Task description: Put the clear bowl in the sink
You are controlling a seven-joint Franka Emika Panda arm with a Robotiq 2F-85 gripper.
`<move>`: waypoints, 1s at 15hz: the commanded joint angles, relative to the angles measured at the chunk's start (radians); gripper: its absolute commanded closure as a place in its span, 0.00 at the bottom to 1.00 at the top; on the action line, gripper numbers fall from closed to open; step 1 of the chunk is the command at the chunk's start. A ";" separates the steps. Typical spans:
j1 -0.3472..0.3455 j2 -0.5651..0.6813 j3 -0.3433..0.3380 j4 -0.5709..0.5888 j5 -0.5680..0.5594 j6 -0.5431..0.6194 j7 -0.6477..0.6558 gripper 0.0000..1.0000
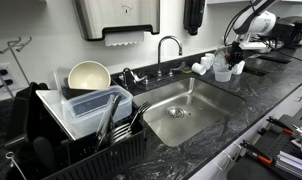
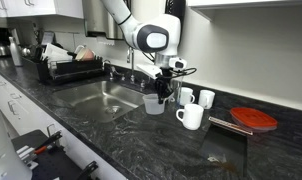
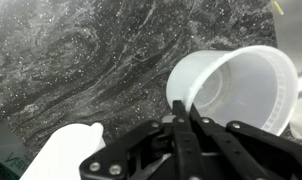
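Observation:
The clear bowl [image 3: 241, 90] is small, round and translucent white. In the wrist view my gripper [image 3: 183, 108] is shut on the bowl's near rim, with one finger inside and one outside. In both exterior views the bowl [image 2: 153, 103] [image 1: 223, 72] is at counter level just beside the end of the sink, under my gripper [image 2: 163, 90] [image 1: 231, 60]. I cannot tell whether the bowl rests on the counter or hangs just above it. The stainless-steel sink [image 1: 196, 105] [image 2: 96, 97] is set in the black speckled counter.
Three white mugs [image 2: 190, 116] stand close to the bowl, one showing in the wrist view [image 3: 66, 150]. A red round plate [image 2: 256, 119] lies farther along the counter. The curved faucet [image 1: 169, 45] stands behind the sink. A dish rack [image 1: 51, 140] holds a cream bowl [image 1: 89, 77] and a clear tub [image 1: 96, 108].

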 commanded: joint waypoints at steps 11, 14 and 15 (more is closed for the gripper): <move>0.138 -0.238 0.144 -0.301 0.130 -0.148 -0.248 0.99; 0.174 -0.204 0.169 -0.323 0.110 -0.126 -0.257 0.99; 0.177 -0.184 0.169 -0.318 0.111 -0.123 -0.273 0.99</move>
